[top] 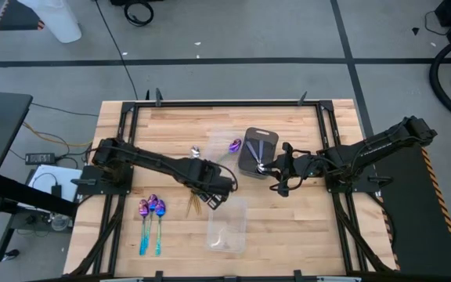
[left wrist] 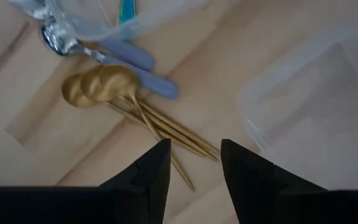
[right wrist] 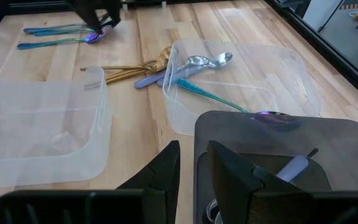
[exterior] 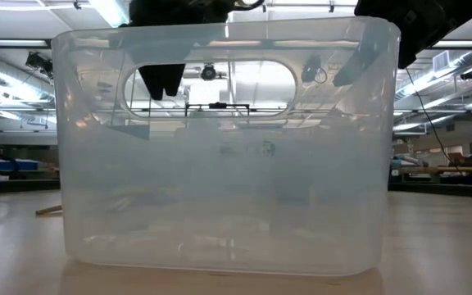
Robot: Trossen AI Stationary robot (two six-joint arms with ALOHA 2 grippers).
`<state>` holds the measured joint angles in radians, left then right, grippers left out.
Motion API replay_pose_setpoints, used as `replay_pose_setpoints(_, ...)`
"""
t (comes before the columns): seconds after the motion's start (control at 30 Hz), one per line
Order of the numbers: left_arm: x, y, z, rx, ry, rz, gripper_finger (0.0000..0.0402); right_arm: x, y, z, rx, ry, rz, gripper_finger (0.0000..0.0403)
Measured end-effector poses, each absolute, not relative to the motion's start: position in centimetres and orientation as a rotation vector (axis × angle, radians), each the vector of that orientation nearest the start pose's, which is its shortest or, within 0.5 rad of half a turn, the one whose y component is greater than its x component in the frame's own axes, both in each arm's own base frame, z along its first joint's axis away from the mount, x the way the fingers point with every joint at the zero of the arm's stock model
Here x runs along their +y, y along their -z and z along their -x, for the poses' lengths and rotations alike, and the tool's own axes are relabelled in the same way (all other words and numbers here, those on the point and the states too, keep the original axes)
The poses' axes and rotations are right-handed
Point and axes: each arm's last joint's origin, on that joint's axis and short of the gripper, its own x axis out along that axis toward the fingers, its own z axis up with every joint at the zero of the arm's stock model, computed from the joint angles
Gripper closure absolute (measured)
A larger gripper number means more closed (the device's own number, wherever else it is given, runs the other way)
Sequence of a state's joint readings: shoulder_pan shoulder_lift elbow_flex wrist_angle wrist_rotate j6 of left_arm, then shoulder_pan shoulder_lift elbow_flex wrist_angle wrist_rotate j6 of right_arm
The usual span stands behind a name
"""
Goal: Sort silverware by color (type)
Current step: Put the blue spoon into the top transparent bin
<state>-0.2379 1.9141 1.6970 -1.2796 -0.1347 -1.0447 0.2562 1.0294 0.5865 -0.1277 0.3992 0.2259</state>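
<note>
High view: the left gripper (top: 210, 200) hovers open over the gold spoons (top: 195, 205) on the tabletop (top: 304, 227), holding nothing; the left wrist view shows its fingers (left wrist: 148, 174) apart just above their handles. 2 silver spoons (left wrist: 114, 56) with pale blue handles lie beside the gold ones. 3 purple-blue spoons (top: 152, 213) lie to the left. The right gripper (top: 279, 178) straddles the dark grey tray's wall (right wrist: 197, 155), jaws narrowly apart. 2 clear trays sit near the gold spoons.
</note>
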Motion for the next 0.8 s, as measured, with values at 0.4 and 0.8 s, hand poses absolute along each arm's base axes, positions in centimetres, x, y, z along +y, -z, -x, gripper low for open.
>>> replay_pose_setpoints(0.4,-11.4,-26.1,-35.0,1.323,-0.684,0.607,0.0251,4.2,-22.8,-20.6,0.522,0.198,-0.036,0.0309)
replay_pose_setpoints(0.8,-14.9,-26.1,-33.7,1.3,-0.721,0.675,0.0251,4.3,-23.0,-20.7,0.506,0.186,-0.002,0.0309)
